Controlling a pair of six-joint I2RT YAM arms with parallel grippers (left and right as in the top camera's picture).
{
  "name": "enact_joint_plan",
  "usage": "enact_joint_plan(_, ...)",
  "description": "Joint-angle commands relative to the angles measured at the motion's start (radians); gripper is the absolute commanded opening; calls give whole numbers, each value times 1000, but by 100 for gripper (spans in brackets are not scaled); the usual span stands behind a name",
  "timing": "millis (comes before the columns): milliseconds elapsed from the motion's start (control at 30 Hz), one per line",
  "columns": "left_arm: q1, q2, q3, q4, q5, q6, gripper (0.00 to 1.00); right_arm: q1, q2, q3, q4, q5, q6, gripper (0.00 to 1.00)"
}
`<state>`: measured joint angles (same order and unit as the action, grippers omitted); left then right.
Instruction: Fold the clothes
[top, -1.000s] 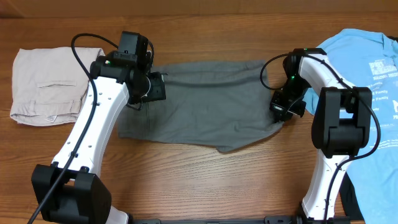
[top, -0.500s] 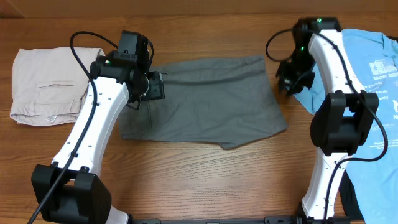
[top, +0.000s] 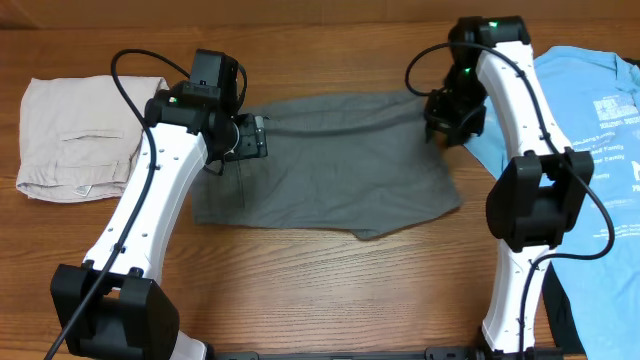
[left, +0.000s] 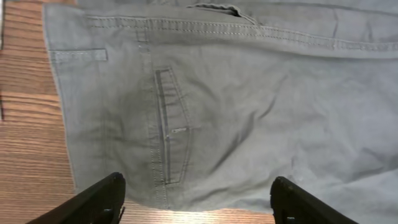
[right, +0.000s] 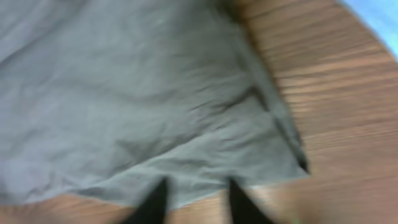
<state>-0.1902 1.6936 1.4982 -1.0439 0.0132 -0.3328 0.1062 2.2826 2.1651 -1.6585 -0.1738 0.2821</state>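
Wood-grain counter (top: 330, 290). Dark grey shorts (top: 340, 170) spread flat at centre. Pale beige shorts (top: 70, 135) folded at left, apart. Light blue T-shirt (top: 600, 130) at right edge.

The woven shorts (top: 340, 165) are dark grey with paler grey stitching along waistband and pocket; the beige shorts (top: 70, 135) are a pale, plain sand; the T-shirt (top: 575, 85) is light blue with white print; the table (top: 330, 290) is warm brown wood with darker grain; the left arm (top: 150, 215) and right arm (top: 515, 95) are white with black joints
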Motion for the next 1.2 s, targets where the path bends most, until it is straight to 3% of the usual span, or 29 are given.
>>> enact_joint_plan(0, 1, 6, 2, 7, -26, 4, 82, 63, -7, 0, 31, -45, -25, 4)
enact_joint_plan(67, 1, 6, 2, 10, -25, 4, 100, 99, 0, 0, 60, -45, -24, 4)
enact_joint_plan(467, 1, 6, 2, 9, -24, 4, 100, 276, 44, -117, 346, -45, -21, 4)
enact_joint_plan(1167, 1, 6, 2, 9, -24, 4, 100, 294, 50, -313, 938, -70, -20, 4)
